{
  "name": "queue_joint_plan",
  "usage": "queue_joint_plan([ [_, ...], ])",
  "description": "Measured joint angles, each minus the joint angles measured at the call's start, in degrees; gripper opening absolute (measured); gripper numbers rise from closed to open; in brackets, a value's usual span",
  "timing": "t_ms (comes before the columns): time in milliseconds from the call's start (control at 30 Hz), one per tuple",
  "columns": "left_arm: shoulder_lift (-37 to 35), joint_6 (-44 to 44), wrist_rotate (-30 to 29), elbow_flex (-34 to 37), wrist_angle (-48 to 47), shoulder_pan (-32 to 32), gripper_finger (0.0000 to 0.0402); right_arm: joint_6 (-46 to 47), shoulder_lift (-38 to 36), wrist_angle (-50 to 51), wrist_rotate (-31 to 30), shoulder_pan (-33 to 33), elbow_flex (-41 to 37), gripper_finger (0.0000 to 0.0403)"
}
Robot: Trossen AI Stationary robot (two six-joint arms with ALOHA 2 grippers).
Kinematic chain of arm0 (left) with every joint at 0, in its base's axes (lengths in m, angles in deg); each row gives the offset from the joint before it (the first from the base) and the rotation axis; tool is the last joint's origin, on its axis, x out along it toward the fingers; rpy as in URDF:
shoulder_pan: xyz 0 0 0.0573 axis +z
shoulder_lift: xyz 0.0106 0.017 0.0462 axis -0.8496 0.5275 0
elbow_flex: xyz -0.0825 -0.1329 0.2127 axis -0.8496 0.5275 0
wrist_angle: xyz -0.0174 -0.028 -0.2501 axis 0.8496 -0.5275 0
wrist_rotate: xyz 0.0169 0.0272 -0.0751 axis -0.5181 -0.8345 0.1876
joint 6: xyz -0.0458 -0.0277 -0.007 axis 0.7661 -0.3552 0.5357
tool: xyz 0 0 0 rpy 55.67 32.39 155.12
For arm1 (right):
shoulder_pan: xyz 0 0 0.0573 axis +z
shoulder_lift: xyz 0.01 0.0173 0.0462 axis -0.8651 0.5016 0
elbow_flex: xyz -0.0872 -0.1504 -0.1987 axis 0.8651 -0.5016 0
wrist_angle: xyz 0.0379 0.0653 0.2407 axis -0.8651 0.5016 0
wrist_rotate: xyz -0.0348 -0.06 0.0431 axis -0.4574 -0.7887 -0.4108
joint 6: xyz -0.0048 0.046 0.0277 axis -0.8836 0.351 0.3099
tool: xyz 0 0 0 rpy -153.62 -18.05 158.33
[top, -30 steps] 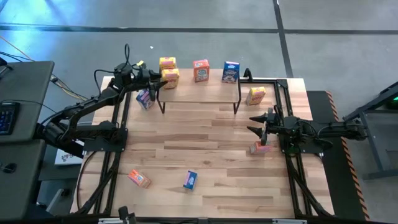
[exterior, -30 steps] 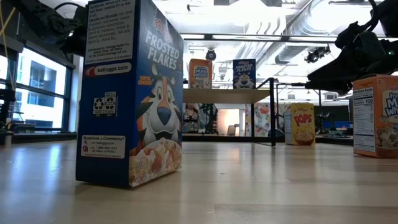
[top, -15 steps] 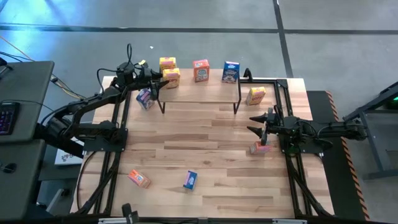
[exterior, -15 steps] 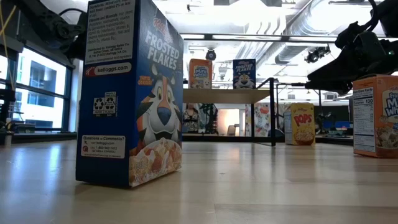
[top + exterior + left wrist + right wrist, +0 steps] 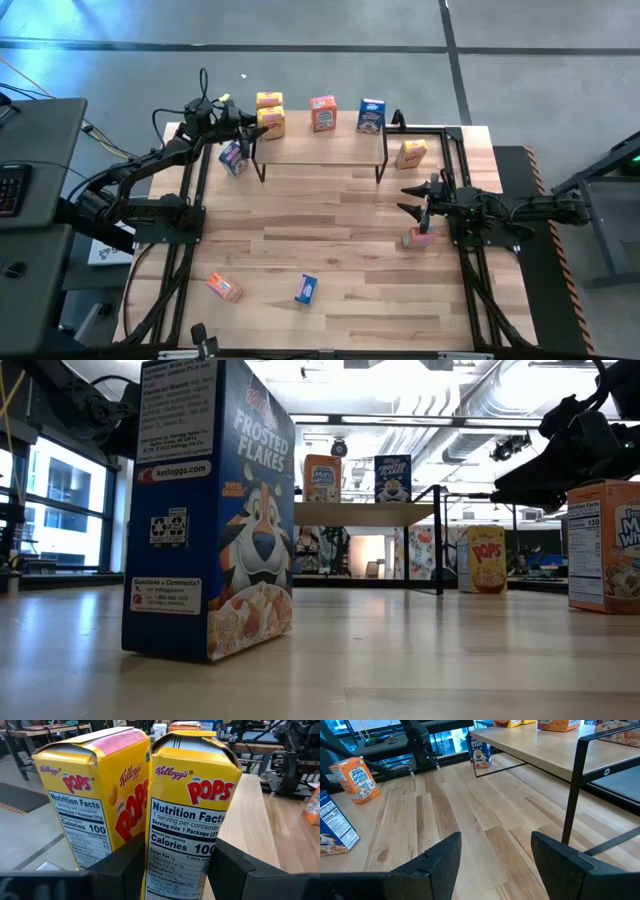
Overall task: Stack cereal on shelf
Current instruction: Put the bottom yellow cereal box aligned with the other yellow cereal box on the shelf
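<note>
The shelf (image 5: pixel 320 150) stands at the table's far side. On its plank stand an orange-red cereal box (image 5: pixel 322 115), a blue one (image 5: pixel 371 115) and a yellow one (image 5: pixel 268 100). My left gripper (image 5: pixel 256 125) is at the shelf's left end, shut on a second yellow box (image 5: pixel 192 805), which stands close beside the first (image 5: pixel 85 800). My right gripper (image 5: pixel 410 198) waits open near the table's right side, beside an orange-red box (image 5: pixel 418 237). My left gripper pinches the yellow box low down (image 5: pixel 157 865), one finger (image 5: pixel 122 865) on each broad face; the narrow nutrition panel faces the wrist. The fingers come in about level from the table's left. The box stands upright; the fingers hide whether its bottom rests on the plank.
Loose boxes stand on the table: blue (image 5: pixel 233 157) left of the shelf, yellow (image 5: pixel 411 153) right of it, and orange-red (image 5: pixel 224 287) and blue (image 5: pixel 306 289) near the front. Black frame rails (image 5: pixel 470 260) run along both sides. The table's middle is bare wood.
</note>
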Motion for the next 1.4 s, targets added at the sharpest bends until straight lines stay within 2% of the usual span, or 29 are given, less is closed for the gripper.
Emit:
queue_joint_plan([
  [233, 0.0, 0.21, 2.53, 0.07, -0.15, 1.14, 0.0179, 0.0, 0.0, 0.01, 0.0, 0.0, 0.0, 0.0232],
  [667, 0.02, 0.22, 2.25, 0.11, 1.35, 1.14, 0.0235, 0.0, 0.0, 0.0, 0.0, 0.0, 0.0, 0.0232],
  [867, 0.02, 2.8, 1.61, 0.11, 1.6, 1.14, 0.0255, 0.0, 0.0, 0.0, 0.0, 0.0, 0.0, 0.0232],
  [1067, -1.35, 3.06, -1.7, 0.11, 0.94, 1.14, 0.0258, 0.0, 0.0, 0.02, 0.0, 0.0, 0.0, 0.0232],
  [1400, -7.99, 1.5, -3.9, 0.11, -5.48, 1.12, 0.0258, 0.0, 0.0, 0.02, 0.0, 0.0, 0.0, 0.0232],
])
